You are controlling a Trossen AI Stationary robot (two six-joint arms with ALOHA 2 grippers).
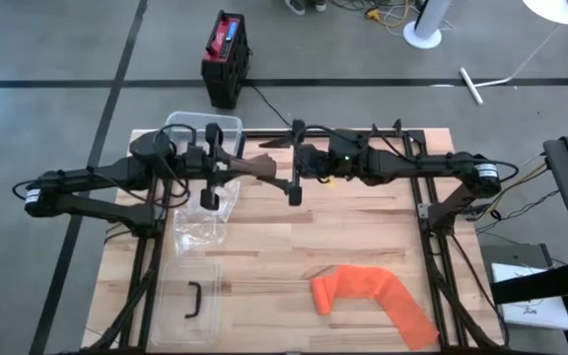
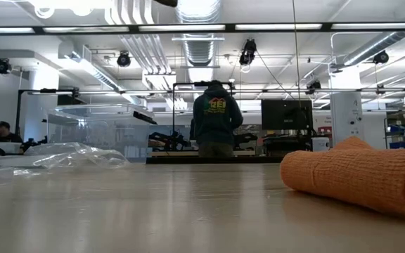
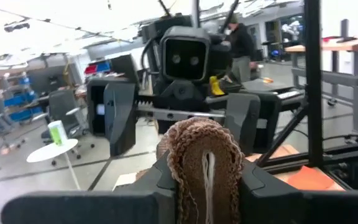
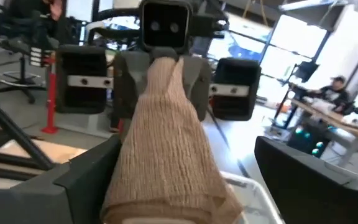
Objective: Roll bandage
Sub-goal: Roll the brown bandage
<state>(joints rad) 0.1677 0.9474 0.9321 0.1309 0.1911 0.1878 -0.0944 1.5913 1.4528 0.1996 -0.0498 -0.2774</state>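
Two bandages: one tan bandage (image 1: 260, 167) up between the arms and one orange bandage (image 1: 372, 299) lying on the table (image 1: 363, 237). Two arms, each with one gripper: left gripper (image 1: 227, 166), right gripper (image 1: 295, 168). One clear bin (image 1: 203, 126), one clear lid (image 1: 187, 301), one plastic bag (image 1: 197, 225). In the room behind, two people, perhaps more farther off

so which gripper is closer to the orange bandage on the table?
Right. The right gripper hangs mid-table, up and across from the orange bandage. The left gripper, pinching the tan bandage, sits a bit farther away.
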